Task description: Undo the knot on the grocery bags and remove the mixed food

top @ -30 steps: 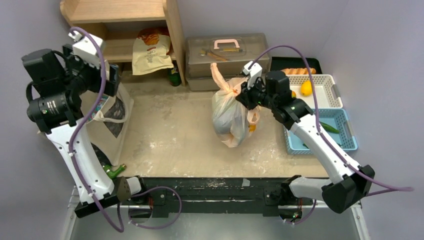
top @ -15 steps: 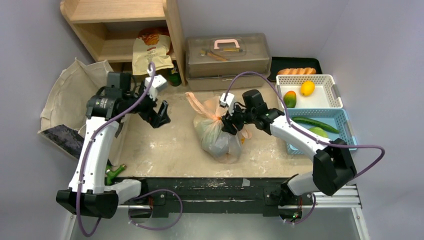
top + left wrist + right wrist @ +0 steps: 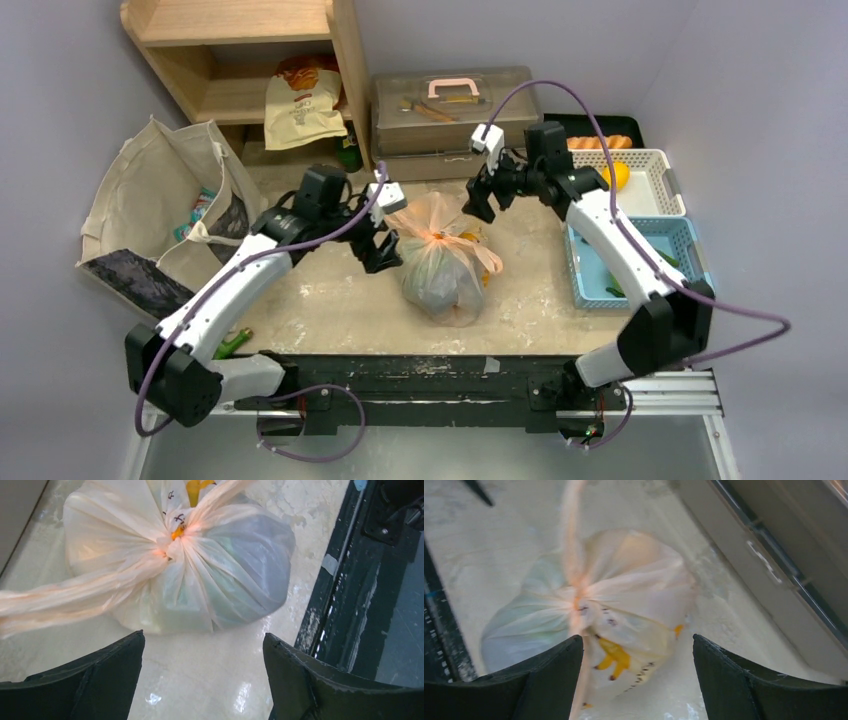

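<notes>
The grocery bag (image 3: 440, 275), thin pale-orange plastic, sits bulging at the middle of the table. Its knot (image 3: 437, 237) is tied on top, and one handle loop (image 3: 486, 258) trails to the right. The knot shows as a tight twist in the left wrist view (image 3: 172, 541) and the right wrist view (image 3: 577, 599). The mixed food is only a dim green-grey shape (image 3: 235, 570) through the plastic. My left gripper (image 3: 383, 252) is open just left of the bag, with bare table between its fingers (image 3: 204, 636). My right gripper (image 3: 482, 200) is open, above and behind the bag (image 3: 638, 638).
A canvas tote (image 3: 150, 195) lies open at the left, below a wooden shelf (image 3: 240, 50). A grey toolbox (image 3: 455, 105) stands behind the bag. A white basket (image 3: 655, 195) with a yellow fruit (image 3: 613, 176) and a blue basket (image 3: 700, 275) stand at right. A green bottle (image 3: 230, 343) lies near the front rail (image 3: 420, 365).
My right gripper has opened, let go of the bag and drawn back toward the toolbox. The bag has settled on the table. My left arm has swung right to the bag's side.
</notes>
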Motion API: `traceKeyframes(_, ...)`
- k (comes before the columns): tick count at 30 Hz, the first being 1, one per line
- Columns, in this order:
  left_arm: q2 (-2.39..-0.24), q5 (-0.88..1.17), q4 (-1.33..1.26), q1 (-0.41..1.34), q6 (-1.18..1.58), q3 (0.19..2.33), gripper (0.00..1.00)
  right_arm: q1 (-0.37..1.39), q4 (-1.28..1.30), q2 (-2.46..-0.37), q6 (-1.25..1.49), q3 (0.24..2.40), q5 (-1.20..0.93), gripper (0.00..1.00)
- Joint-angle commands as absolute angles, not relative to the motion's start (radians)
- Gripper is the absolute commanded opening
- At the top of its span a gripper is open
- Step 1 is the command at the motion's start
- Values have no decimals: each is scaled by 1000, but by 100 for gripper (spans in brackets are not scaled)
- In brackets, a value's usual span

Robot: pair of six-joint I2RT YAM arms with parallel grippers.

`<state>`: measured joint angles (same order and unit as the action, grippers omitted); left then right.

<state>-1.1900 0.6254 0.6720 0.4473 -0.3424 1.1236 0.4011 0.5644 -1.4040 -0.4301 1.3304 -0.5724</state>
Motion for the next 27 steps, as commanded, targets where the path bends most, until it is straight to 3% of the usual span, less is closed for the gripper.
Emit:
traceKeyframes(1,-1303,463,398,519,-141,1115,85,334,609,-1576,-475,1389,-577,76)
traceKeyframes(8,-1472,392,348,555,-49,1145,87,367,549,-1638,-515,1311,-592,69)
traceKeyframes(15,-1530,471,384,511,-99,1172,66,449,574,-1488,-541,1130,-633,56)
traceKeyframes(19,-1469,641,348,440,-207,1117,67,544,555,-1367,-504,1019,-661,55)
traceKeyframes(24,-1367,811,348,442,-390,1029,75,558,509,-1294,-451,1016,-623,56)
traceKeyframes(27,-1363,787,351,481,-423,1023,79,511,505,-1299,-457,1058,-608,56)
